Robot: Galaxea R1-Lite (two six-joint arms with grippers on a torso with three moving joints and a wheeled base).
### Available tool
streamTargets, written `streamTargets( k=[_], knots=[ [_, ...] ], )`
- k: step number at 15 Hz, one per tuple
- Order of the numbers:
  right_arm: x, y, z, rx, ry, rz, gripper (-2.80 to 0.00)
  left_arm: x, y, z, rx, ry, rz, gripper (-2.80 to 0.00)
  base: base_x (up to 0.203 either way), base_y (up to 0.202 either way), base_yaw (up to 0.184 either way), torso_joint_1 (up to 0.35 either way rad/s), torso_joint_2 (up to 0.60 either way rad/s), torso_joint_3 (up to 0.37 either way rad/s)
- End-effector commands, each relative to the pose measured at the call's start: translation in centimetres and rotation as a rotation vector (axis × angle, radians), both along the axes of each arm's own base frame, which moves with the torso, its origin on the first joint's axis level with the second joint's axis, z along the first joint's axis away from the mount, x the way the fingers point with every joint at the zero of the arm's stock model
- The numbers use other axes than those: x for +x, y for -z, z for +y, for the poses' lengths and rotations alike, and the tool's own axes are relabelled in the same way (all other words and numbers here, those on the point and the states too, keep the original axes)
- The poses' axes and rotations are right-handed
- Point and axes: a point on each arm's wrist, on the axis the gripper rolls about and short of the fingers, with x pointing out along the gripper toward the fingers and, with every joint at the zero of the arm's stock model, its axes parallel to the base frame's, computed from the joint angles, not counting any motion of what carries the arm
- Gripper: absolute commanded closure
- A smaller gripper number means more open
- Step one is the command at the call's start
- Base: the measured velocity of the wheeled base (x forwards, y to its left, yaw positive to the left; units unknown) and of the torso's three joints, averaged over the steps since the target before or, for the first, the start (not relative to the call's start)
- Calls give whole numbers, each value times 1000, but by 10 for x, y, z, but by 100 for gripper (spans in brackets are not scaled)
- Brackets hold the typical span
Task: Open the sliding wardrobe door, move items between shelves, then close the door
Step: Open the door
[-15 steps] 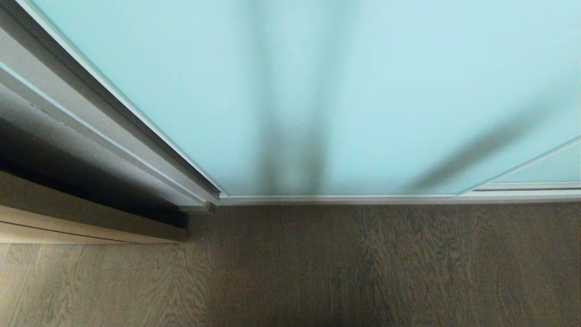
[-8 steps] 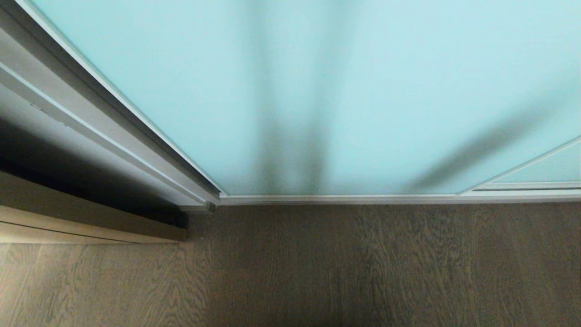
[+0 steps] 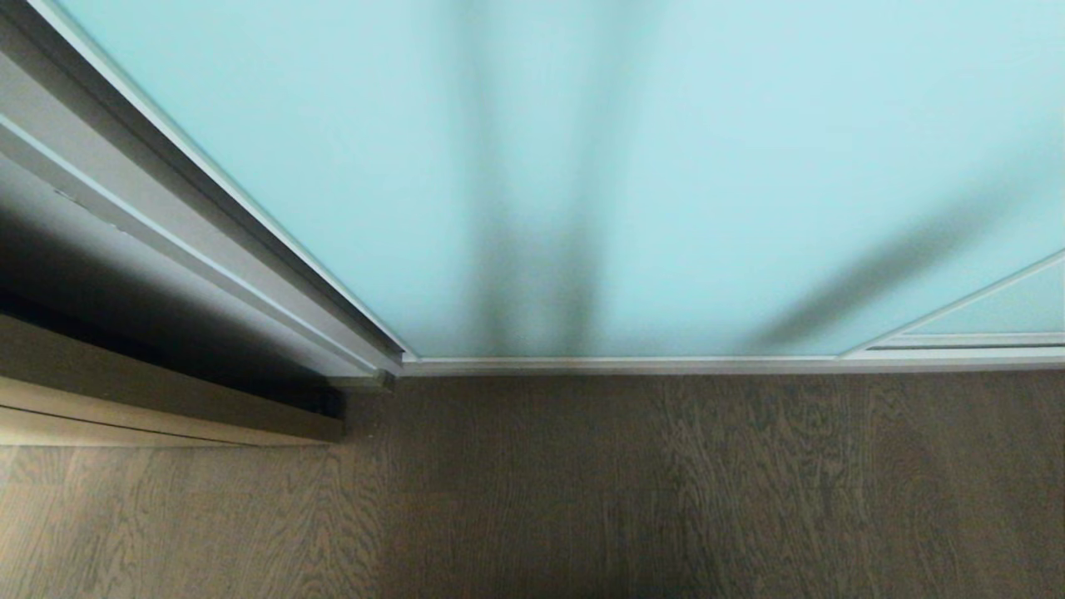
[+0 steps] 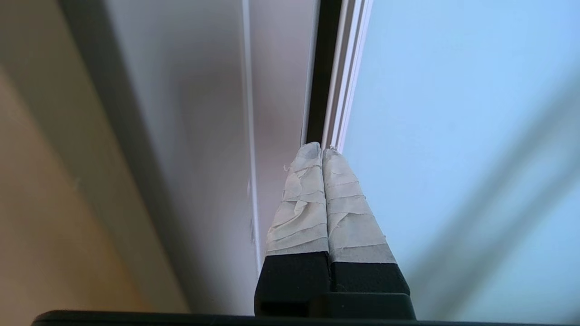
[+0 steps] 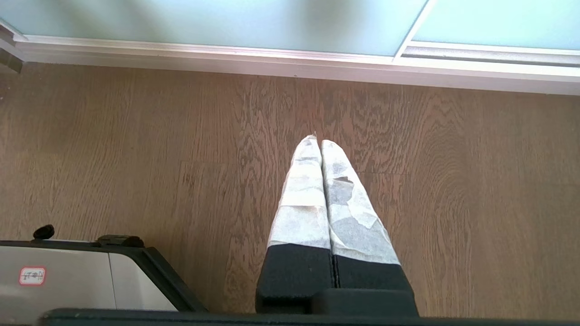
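the sliding wardrobe door (image 4: 453,136) stands upright, its long axis vertical and its frosted aqua face turned toward the robot, its bottom rail running along the wood floor (image 3: 666,499). the left gripper (image 4: 321,151), taped fingers pressed together and empty, points at the door's silvery frame edge (image 4: 346,68), just in front of its tips. the right gripper (image 5: 316,142), likewise closed on nothing, points down at the floor, the door's bottom rail ahead of it. a small red-bordered label (image 5: 32,275) on the robot's base is unreadable.
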Motion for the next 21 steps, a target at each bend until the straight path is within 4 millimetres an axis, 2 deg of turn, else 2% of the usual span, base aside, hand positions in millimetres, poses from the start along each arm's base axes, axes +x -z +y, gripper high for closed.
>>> streamTargets(
  k=[1,7,12,18,21],
  knots=[
    [0,0,0,0,-1,-3,0,15,-6,0,11,6,-2,0,0,0,0,0,0,0],
    [0,1,0,0,1,-1,0,15,-12,-2,69,72,-67,0,0,0,0,0,0,0],
    [0,0,0,0,-1,-4,0,15,-17,-2,127,31,-113,0,0,0,0,0,0,0],
    [0,0,0,0,-1,-4,0,56,-25,-3,144,11,-108,0,0,0,0,0,0,0],
    [0,0,0,0,0,-2,0,69,-29,-3,143,13,-104,0,0,0,0,0,0,0]
  ],
)
